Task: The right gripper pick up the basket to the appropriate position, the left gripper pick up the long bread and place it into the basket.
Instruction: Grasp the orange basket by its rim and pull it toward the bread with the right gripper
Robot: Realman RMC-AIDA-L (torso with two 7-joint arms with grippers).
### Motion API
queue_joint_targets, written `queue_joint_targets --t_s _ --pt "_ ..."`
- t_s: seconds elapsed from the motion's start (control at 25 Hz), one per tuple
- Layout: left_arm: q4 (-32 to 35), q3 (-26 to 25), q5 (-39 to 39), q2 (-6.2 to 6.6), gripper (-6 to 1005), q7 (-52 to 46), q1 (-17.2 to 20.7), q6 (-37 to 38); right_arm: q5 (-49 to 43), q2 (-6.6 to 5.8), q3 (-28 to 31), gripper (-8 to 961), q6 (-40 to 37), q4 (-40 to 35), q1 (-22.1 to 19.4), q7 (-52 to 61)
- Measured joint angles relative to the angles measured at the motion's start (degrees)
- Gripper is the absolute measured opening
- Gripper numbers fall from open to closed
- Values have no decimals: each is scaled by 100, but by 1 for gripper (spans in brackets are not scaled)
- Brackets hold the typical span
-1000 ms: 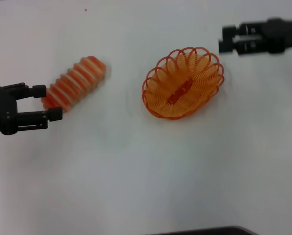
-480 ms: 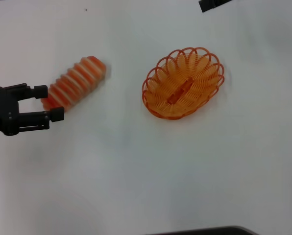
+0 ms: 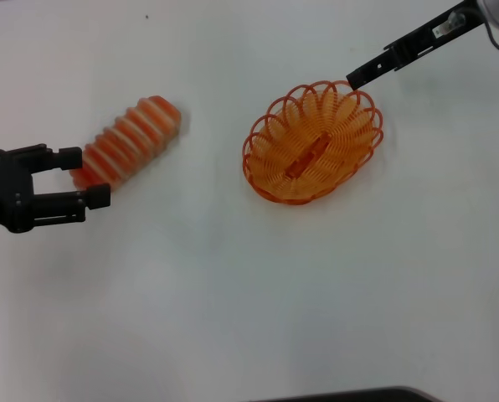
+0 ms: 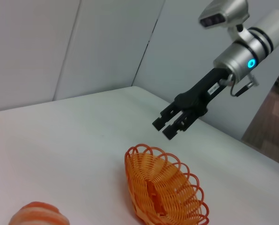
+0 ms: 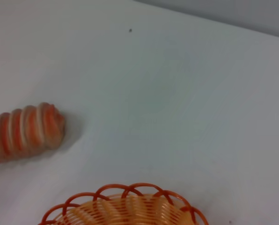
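The left gripper is seen at the table's left edge, its fingers apart, above the near end of the long bread. The bread lies slantwise on the table. Well apart to the right, the basket rests empty. Beyond its far rim the right gripper is held in the air, fingers wide apart.

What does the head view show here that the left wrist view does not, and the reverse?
Only the head view shows the black left gripper, open beside the whole ridged orange long bread. Only the left wrist view shows the black right gripper's fingers wide apart, raised above the oval orange wire basket, plus more of its silver cuff. Both show basket, bread and white table.
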Motion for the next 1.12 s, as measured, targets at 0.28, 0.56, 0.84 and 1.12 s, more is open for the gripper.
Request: queue_joint_targets --t_s 0.28,0.56,0.84,1.12 --pt "-18 5 0 0 847 12 -30 -14 -132 161 -373 708 665 451 66 114" --pt "-35 5 0 -6 848 20 -35 -22 -141 292 -596 697 1227 975 204 68" --pt "-5 4 0 -9 848 16 -39 -3 -134 313 -679 451 1318 1080 252 68" --pt "79 -43 0 -10 848 7 -20 31 -69 311 -650 300 1222 1045 263 108"
